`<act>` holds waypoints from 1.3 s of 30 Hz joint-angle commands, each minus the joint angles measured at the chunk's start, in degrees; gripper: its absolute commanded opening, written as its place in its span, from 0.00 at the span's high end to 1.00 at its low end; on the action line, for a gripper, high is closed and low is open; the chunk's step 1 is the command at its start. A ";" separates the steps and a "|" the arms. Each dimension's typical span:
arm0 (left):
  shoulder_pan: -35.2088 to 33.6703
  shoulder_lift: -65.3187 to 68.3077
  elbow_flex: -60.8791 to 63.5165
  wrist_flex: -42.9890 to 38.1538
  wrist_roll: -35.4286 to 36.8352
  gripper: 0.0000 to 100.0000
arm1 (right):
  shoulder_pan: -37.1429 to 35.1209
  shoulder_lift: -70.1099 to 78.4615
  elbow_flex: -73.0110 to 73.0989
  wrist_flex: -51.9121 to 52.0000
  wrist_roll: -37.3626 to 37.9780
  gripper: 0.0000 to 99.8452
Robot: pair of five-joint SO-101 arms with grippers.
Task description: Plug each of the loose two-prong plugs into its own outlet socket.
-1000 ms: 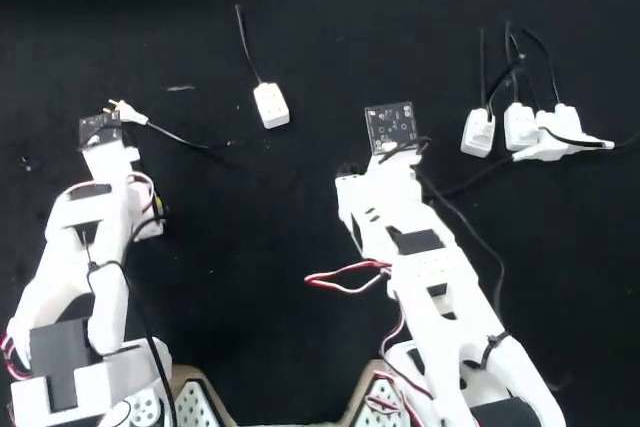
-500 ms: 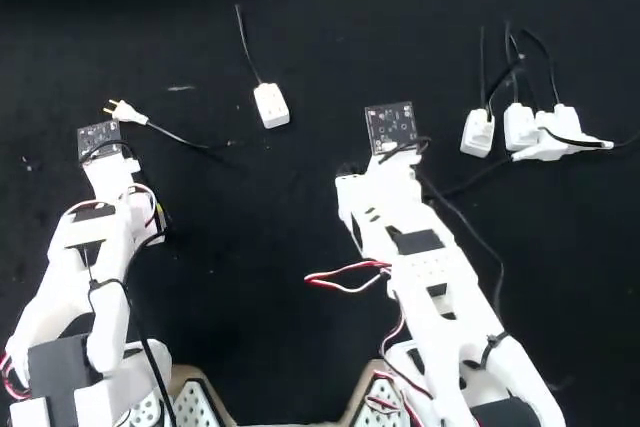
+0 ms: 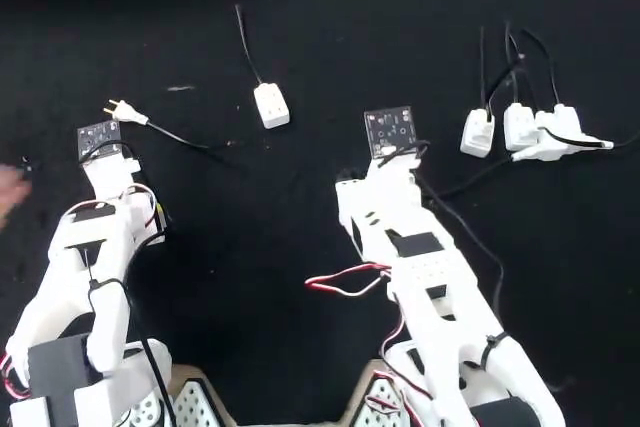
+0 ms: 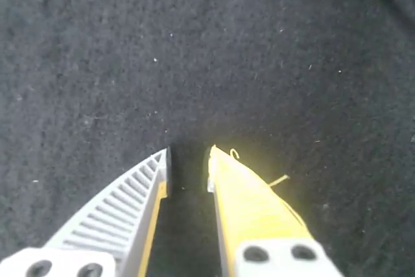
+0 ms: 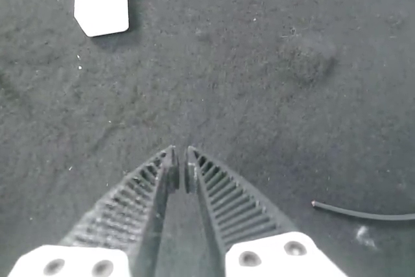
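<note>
Black table point(image 3: 300, 27), one loose two-prong plug point(image 3: 118, 107) lying toward its 10 o'clock corner.
Left gripper point(image 4: 188, 160), narrowly parted and empty, is nearer: the plug sits just at its 1 o'clock, prongs aimed 10 o'clock. Right gripper point(image 5: 179, 160), almost closed, holds nothing.

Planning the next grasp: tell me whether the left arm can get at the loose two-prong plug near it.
Probably yes. The plug lies on bare mat close beyond the left hand, which is narrowly parted and empty. Nothing stands between them, and only the plug's own cord trails away.
</note>
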 commanded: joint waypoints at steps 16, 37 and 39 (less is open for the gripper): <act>-0.48 0.09 1.45 -0.44 0.26 0.88 | 3.25 -1.10 8.57 -1.05 0.26 0.99; -0.48 0.09 1.45 -0.44 0.26 0.88 | 2.90 -1.10 8.48 -1.05 0.26 0.99; -0.48 0.09 1.45 -0.44 0.26 0.88 | 2.90 -1.10 8.48 -1.05 0.35 0.99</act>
